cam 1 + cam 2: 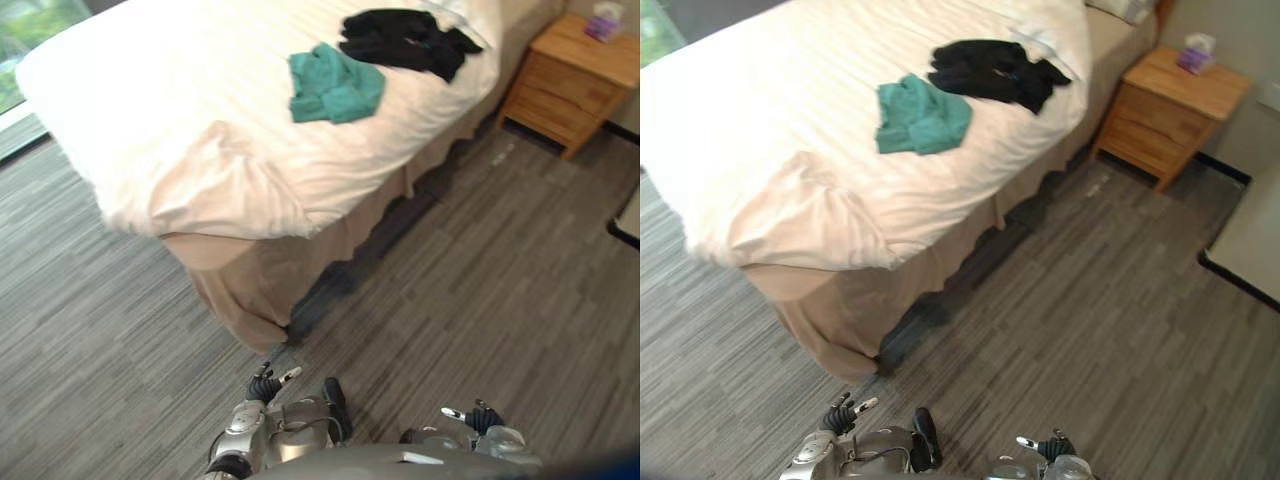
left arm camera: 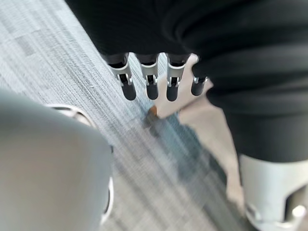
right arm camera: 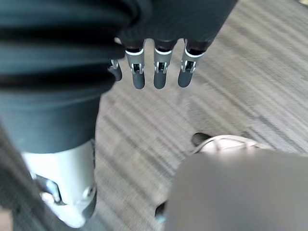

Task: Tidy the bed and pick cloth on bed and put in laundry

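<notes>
The left hand [image 2: 150,84] and right hand [image 3: 160,72] are held over the floor [image 2: 53,53], fingers straight, nothing gripped. A crumpled green cloth [image 1: 335,85] is seen on the white bed [image 1: 150,110], just beside a black cloth [image 1: 405,40].

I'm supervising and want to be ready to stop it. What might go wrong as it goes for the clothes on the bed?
The teal cloth and black cloth lie close together, so grabbing one may drag the other. Both rest flat on the white duvet; curling fingers could pinch it too and rumple it. The left hand and right hand hang open near the carpet, far from both: reaching from here may mean overleaning.
</notes>
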You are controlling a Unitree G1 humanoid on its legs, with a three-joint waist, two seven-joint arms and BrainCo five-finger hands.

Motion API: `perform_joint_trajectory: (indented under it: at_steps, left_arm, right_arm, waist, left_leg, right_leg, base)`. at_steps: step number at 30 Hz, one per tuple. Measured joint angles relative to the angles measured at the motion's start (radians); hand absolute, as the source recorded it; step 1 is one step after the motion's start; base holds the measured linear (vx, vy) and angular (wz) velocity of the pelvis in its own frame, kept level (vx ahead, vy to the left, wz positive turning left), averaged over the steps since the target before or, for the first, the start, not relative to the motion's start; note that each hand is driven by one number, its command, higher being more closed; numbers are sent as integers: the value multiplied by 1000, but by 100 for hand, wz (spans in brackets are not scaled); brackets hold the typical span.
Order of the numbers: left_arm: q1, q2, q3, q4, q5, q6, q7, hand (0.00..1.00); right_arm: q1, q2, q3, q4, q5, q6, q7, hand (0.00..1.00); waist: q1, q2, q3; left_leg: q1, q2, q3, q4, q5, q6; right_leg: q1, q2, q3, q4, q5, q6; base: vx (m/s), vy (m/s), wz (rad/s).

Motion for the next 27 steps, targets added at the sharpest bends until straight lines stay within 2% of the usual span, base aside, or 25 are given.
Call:
perform_joint_trajectory:
  at_steps: [2,3,4,5,6,7,8,9,10,12,13,14,16,17,18,19,20,21,22,23,25,27]
  left_arm:
    - [10,-4,1,2,0,3,0,0]
    - [18,-10,1,4,0,5,0,0]
    - [23,-14,0,5,1,5,0,0]
    - [24,-12,-1,5,3,6,0,0]
    - [27,-6,-9,6,3,8,0,0]
    - [27,-4,-14,6,3,8,-1,0]
    - [25,8,-22,9,5,10,0,0]
    - [22,21,-30,23,4,11,2,0]
    - [18,23,-37,32,5,11,4,0]
    - [18,21,-43,34,5,10,8,0]
    - [18,21,-43,35,5,9,8,0]
    - [16,20,-41,34,5,8,9,0]
    - [11,18,-41,34,6,8,8,0]
    - [5,19,-41,35,6,6,8,0]
    - [3,22,-40,34,6,5,8,0]
    - [-1,35,-35,38,23,5,8,0]
    - [0,24,-25,39,36,6,7,0]
    - [3,13,-13,40,39,3,6,0]
    - [6,-6,9,41,40,4,7,0]
    - [7,-12,16,42,40,5,7,0]
    - [11,-20,36,41,62,6,3,0]
    - [10,-17,51,40,71,4,-4,0]
  right_arm:
    - [15,3,-7,-6,0,1,1,0]
    - [28,2,-13,-8,0,0,1,0]
    - [32,-2,-24,-8,0,0,1,0]
    - [36,-4,-30,-7,-1,1,2,0]
    - [49,-5,-46,-10,-1,1,3,0]
    - [54,-6,-46,-15,-1,1,4,0]
    - [58,4,-44,-19,0,0,5,0]
    - [57,19,-48,-38,0,-2,3,0]
    - [62,19,-47,-46,0,-4,2,0]
    - [59,16,-42,-49,-1,-10,2,0]
    - [57,15,-39,-49,-1,-11,1,0]
    - [49,11,-33,-49,-1,-11,1,0]
    - [37,2,-4,-48,-1,-11,1,0]
    - [34,1,12,-48,1,-11,3,0]
    - [33,5,27,-48,2,-11,3,0]
    - [30,24,36,-47,3,-11,6,0]
    - [30,8,37,-49,3,-11,10,0]
    - [26,0,39,-48,3,-11,11,0]
    - [20,-13,49,-50,3,-12,12,0]
    - [20,-16,49,-51,3,-12,12,0]
    - [26,-15,49,-50,7,-13,12,0]
    - [29,-7,49,-50,28,-14,13,0]
  waist:
    - [3,0,-28]
    - [1,8,-42]
    - [-4,12,-45]
    - [-6,12,-45]
    - [-6,15,-53]
    - [-9,8,-51]
    - [-20,-5,-49]
    - [-33,-15,-47]
    - [-38,-14,-46]
    - [-39,-10,-45]
    - [-38,-9,-45]
    - [-37,-3,-41]
    - [-37,5,-38]
    - [-36,1,-37]
    - [-34,-16,-35]
    - [-35,-54,-28]
    - [-36,-29,-34]
    - [-34,-21,-32]
    - [-35,2,-29]
    - [-37,12,-26]
    - [-41,20,-30]
    - [-40,12,-33]
  left_leg:
    - [26,-40,-39,-86,15,22]
    - [51,-63,-69,-156,17,24]
    - [79,-75,-104,-192,0,35]
    - [87,-79,-130,-200,-2,32]
    - [110,-90,-185,-213,-6,32]
    - [123,-93,-212,-213,-9,35]
    - [126,-100,-274,-201,-17,42]
    - [131,-99,-324,-188,-9,56]
    - [149,-92,-370,-186,-10,55]
    - [169,-82,-428,-182,-16,45]
    - [172,-76,-464,-175,-21,36]
    - [167,-60,-520,-160,-31,19]
    - [153,-41,-573,-148,-43,-9]
    - [147,-37,-609,-149,-51,-28]
    - [146,-46,-631,-150,-53,-42]
    - [154,-61,-647,-153,-59,-54]
    - [156,-32,-632,-159,-56,-66]
    - [158,-11,-625,-162,-53,-73]
    - [175,16,-625,-178,-48,-93]
    - [188,28,-625,-189,-45,-103]
    - [228,69,-611,-204,-49,-126]
    - [233,82,-586,-167,-67,-145]
  right_leg:
    - [11,3,-46,12,0,1]
    - [9,0,-76,58,-8,13]
    - [-19,-33,-87,204,-34,55]
    - [-45,-58,-86,303,-37,60]
    - [-114,-121,-58,533,1,69]
    - [-156,-144,-28,630,28,65]
    - [-236,-168,46,787,33,49]
    - [-290,-171,93,872,-3,51]
    - [-317,-166,121,887,-34,59]
    - [-333,-154,143,830,-72,65]
    - [-345,-138,168,763,-84,52]
    - [-355,-88,229,591,-99,47]
    - [-355,-22,325,376,-94,54]
    - [-349,14,403,227,-69,56]
    - [-342,14,446,129,-32,55]
    - [-325,-3,454,82,89,51]
    - [-317,17,424,78,84,31]
    - [-316,30,417,75,80,20]
    - [-298,53,401,65,83,10]
    - [-282,66,393,54,84,3]
    - [-216,104,365,5,82,-14]
    - [-182,117,360,-23,77,-23]
  base:
    - [43,53,93]
    - [69,45,102]
    - [86,55,108]
    - [123,70,116]
    - [211,60,96]
    - [252,49,127]
    - [324,17,138]
    - [344,-19,165]
    - [336,-24,136]
    - [232,-38,106]
    - [264,-129,126]
    - [240,-159,112]
    - [143,-222,95]
    - [106,-251,86]
    - [125,-313,88]
    - [147,-342,71]
    - [153,-318,52]
    - [247,-327,26]
    - [222,-242,14]
    - [254,-284,16]
    - [175,-173,19]
    - [124,-92,8]
